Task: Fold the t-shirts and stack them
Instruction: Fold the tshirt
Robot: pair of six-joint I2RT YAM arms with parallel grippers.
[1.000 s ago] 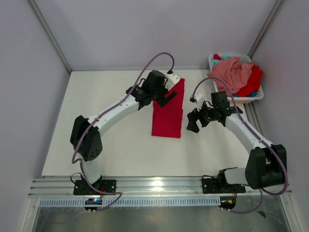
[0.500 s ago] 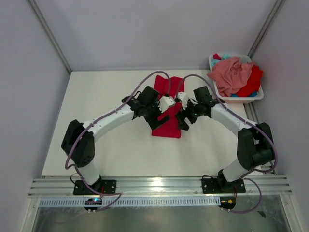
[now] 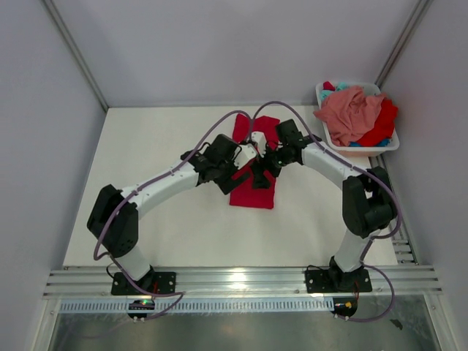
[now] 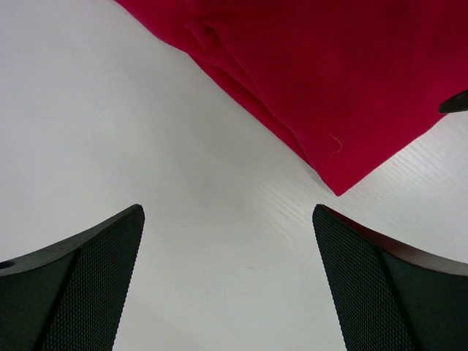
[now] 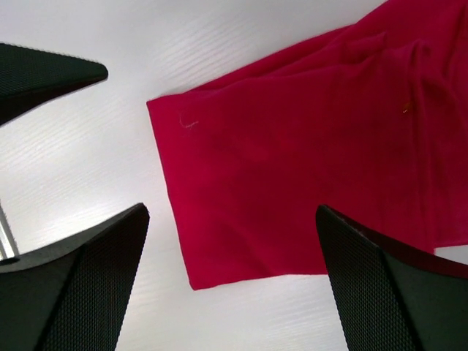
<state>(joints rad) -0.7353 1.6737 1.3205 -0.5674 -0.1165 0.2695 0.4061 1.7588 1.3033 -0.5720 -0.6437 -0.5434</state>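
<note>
the red t-shirt (image 3: 253, 194) lies flat mid-desk as a long folded strip, running from near to far. the other t-shirts, with a salmon pink t-shirt (image 3: 352, 110) on top, are heaped in the white basket (image 3: 322, 91) at the far right corner of the desk (image 3: 146, 168).

the left tool (image 4: 227, 219) hovers empty with its jaws spread fully, above bare desk just beside the strip's near corner. the right tool (image 5: 232, 216) is equally wide open and empty, above the near hem.

the step in hand appears to be the next fold of the strip.
1. set one tool at each near corner.
2. slide the lower finger under every layer before closing.
3. lift both corners evenly and keep the hem straight.
4. keep the tools apart; they are working close together.
</note>
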